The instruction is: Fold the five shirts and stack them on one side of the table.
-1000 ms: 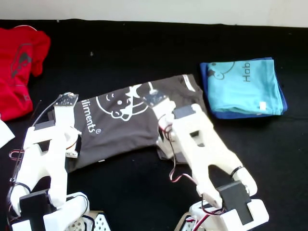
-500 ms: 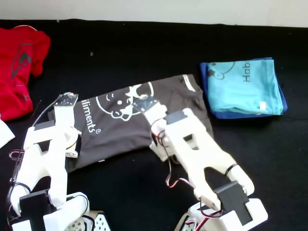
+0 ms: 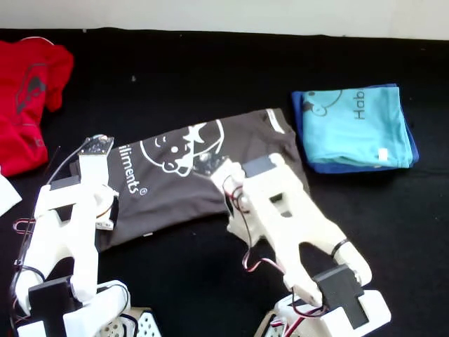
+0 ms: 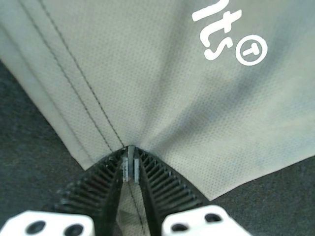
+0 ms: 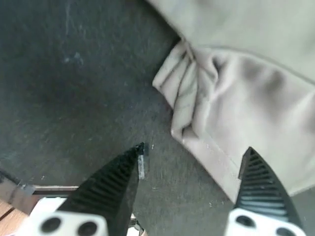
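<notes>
A dark grey shirt [image 3: 189,175] with white print lies spread in the middle of the black table [image 3: 210,77]. My left gripper [image 4: 129,168] is shut on that shirt's stitched hem [image 4: 93,93], close to its near-left corner; in the high view it sits at the shirt's left edge [image 3: 109,219]. My right gripper [image 5: 194,160] is open just above the table, and a bunched corner of the grey shirt [image 5: 197,108] lies just ahead of the gap between its fingers. In the high view it hangs over the shirt's near-right edge [image 3: 233,205].
Folded teal and blue shirts [image 3: 354,126] are stacked at the right. A crumpled red shirt [image 3: 28,91] lies at the far left, with a white scrap [image 3: 5,195] below it at the table's left edge. Bare black cloth runs along the back.
The right arm has barely moved, but its gripper has opened from shut to wide. The left arm has not moved.
</notes>
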You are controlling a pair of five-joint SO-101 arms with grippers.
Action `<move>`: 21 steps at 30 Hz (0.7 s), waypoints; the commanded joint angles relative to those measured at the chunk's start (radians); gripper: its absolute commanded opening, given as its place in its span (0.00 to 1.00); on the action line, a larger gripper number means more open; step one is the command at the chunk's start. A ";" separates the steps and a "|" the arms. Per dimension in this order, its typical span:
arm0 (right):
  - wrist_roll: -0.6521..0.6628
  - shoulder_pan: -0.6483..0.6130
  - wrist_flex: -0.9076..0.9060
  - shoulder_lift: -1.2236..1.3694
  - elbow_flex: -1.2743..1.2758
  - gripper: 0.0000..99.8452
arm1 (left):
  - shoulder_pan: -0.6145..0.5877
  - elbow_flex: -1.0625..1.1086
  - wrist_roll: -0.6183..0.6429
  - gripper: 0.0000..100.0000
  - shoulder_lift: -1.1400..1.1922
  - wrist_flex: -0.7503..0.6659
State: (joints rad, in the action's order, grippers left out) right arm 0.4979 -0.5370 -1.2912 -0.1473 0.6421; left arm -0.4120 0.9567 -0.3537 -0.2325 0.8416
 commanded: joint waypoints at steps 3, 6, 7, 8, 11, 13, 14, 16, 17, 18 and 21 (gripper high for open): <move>0.009 -0.024 0.113 -0.001 0.059 0.29 | -0.013 0.004 0.012 0.01 0.007 -0.026; 0.009 -0.021 0.140 0.025 0.061 0.29 | -0.013 0.004 0.012 0.01 0.007 -0.026; 0.009 -0.019 0.147 0.054 0.053 0.29 | -0.013 0.004 0.012 0.01 0.007 -0.026; 0.009 -0.013 0.159 0.094 0.051 0.29 | -0.013 0.004 0.012 0.01 0.007 -0.026; 0.009 0.021 0.183 0.225 -0.015 0.29 | -0.013 0.005 0.012 0.01 0.007 -0.026; 0.009 0.042 0.171 0.286 -0.064 0.28 | -0.013 0.005 0.012 0.01 0.007 -0.026; 0.011 0.047 0.165 0.305 -0.077 0.26 | -0.013 0.005 0.012 0.01 0.007 -0.026; 0.014 0.051 0.159 0.320 -0.093 0.22 | -0.013 0.005 0.012 0.01 0.007 -0.026; 0.014 0.053 0.162 0.320 -0.093 0.20 | -0.013 0.005 0.012 0.01 0.007 -0.026; 0.014 0.053 0.162 0.323 -0.099 0.18 | -0.013 0.005 0.012 0.01 0.007 -0.026; 0.014 0.053 0.186 0.320 -0.101 0.09 | -0.013 0.005 0.012 0.01 0.007 -0.026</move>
State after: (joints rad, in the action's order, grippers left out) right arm 0.4979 -0.4864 -1.1362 0.1412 0.5485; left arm -0.4120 0.9597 -0.3475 -0.2325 0.8416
